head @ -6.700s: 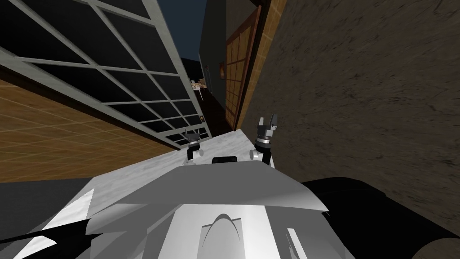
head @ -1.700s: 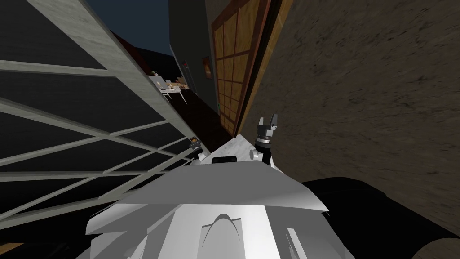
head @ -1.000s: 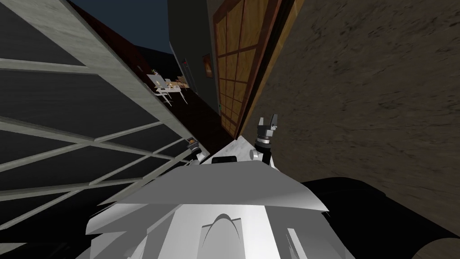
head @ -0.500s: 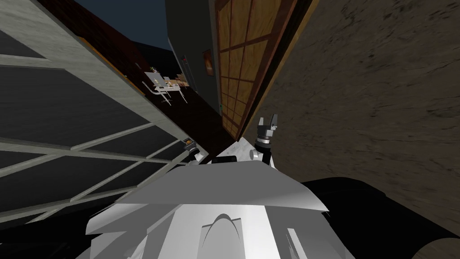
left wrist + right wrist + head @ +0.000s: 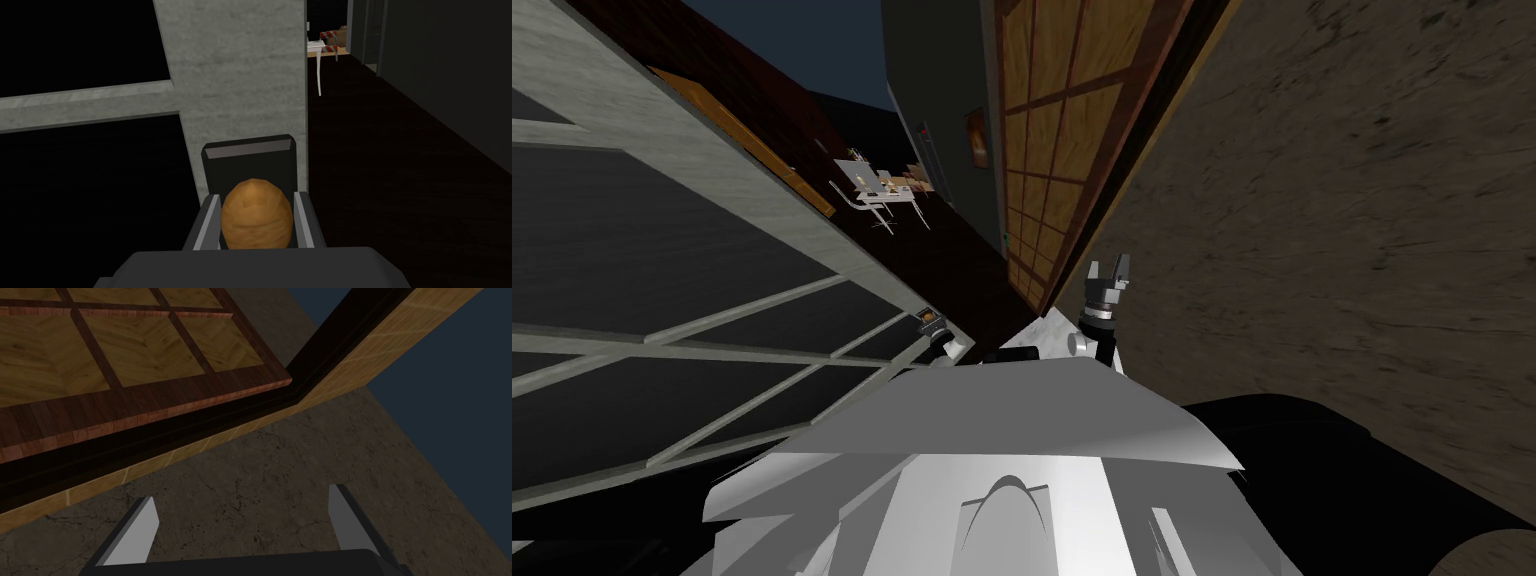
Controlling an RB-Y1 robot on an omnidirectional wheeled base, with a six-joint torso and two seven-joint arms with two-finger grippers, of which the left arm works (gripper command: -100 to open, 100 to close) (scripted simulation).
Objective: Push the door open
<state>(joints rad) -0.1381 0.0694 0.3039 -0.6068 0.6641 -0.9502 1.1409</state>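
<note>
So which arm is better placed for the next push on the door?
Left: the left pincer is shut on the brown knob of the grey-framed door. The right pincer is open, holding nothing, facing a rough wall.

home hallway, dark wood floor (image 5: 962, 280), grey paned door (image 5: 712, 155), far table and chairs (image 5: 877, 190), framed picture (image 5: 976, 140)

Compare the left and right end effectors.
The left end effector is shut on a round brown knob; the right end effector is open and empty. The left one is at the grey door; the right one faces a dark mottled wall. Both have two light grey fingers on a dark body.
</note>
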